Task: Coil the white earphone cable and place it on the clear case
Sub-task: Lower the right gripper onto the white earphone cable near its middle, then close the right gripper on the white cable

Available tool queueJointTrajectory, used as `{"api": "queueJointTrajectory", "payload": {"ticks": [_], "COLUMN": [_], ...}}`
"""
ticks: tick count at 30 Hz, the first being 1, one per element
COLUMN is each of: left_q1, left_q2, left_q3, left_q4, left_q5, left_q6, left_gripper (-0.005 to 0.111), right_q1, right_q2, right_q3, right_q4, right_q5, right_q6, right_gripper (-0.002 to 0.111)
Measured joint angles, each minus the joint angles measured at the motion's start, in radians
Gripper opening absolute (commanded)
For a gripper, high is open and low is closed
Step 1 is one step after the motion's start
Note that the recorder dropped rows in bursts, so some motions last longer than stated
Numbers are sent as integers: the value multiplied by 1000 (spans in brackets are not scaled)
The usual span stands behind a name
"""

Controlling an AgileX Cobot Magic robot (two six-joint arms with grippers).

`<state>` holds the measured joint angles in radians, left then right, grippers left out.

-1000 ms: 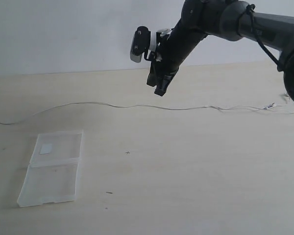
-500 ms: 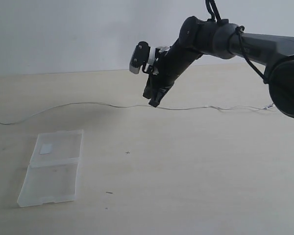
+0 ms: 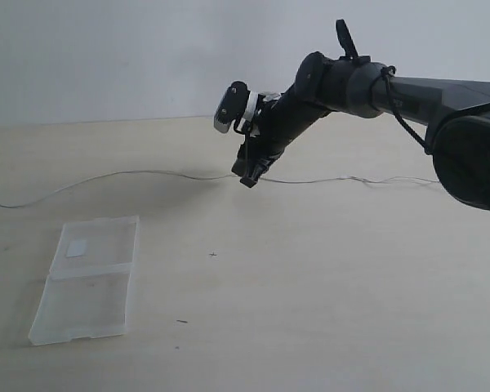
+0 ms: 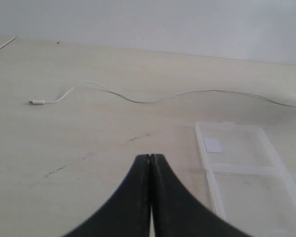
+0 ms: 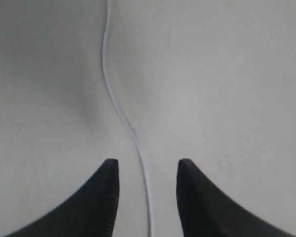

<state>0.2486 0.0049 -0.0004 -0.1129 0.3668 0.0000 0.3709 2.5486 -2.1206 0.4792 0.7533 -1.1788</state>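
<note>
The white earphone cable [image 3: 147,172] lies stretched across the table from far left to far right. My right gripper [image 3: 249,178] has come down onto its middle and stands open, the cable [image 5: 119,111] running between the two fingers. The clear case [image 3: 90,278] lies open and flat at the front left, its whitish sticker [image 3: 76,248] on the far half. In the left wrist view the case [image 4: 246,173] sits beside my left gripper [image 4: 151,159], which is shut on nothing. The cable [image 4: 153,100] ends there in its plug [image 4: 37,102]. The earbuds are not visible.
The pale wooden table [image 3: 310,294] has a few small dark specks [image 3: 213,254]. A white wall [image 3: 106,57] rises behind its far edge. The right arm [image 3: 376,86] reaches in from the right above the cable.
The right arm has dropped and moved left, bringing its gripper from above the cable down to the table around it. The cable and case have not moved.
</note>
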Motion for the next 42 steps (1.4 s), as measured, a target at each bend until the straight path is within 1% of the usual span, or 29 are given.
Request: {"api": "queueJointTrajectory", "payload": {"ticks": [16, 19, 21, 22, 29, 30, 34, 42], "left_q1": [0, 0, 0, 0, 0, 0, 0, 0], "left_q2": [0, 0, 0, 0, 0, 0, 0, 0], "left_q3": [0, 0, 0, 0, 0, 0, 0, 0], "left_q4": [0, 0, 0, 0, 0, 0, 0, 0], "left_q5": [0, 0, 0, 0, 0, 0, 0, 0], "left_q6": [0, 0, 0, 0, 0, 0, 0, 0], "left_gripper": [0, 0, 0, 0, 0, 0, 0, 0], "right_q1": [0, 0, 0, 0, 0, 0, 0, 0], "right_q2": [41, 47, 48, 49, 49, 49, 49, 36], "right_q3": [0, -6, -6, -6, -8, -10, -18, -16], "right_q4": [10, 14, 16, 17, 0, -10, -53, -51], "right_q5": [-42, -57, -63, -64, -24, -16, 16, 32], "right_q6": [19, 27, 46, 49, 69, 75, 87, 100], "right_gripper": [41, 40, 36, 33, 2, 0, 0, 0]}}
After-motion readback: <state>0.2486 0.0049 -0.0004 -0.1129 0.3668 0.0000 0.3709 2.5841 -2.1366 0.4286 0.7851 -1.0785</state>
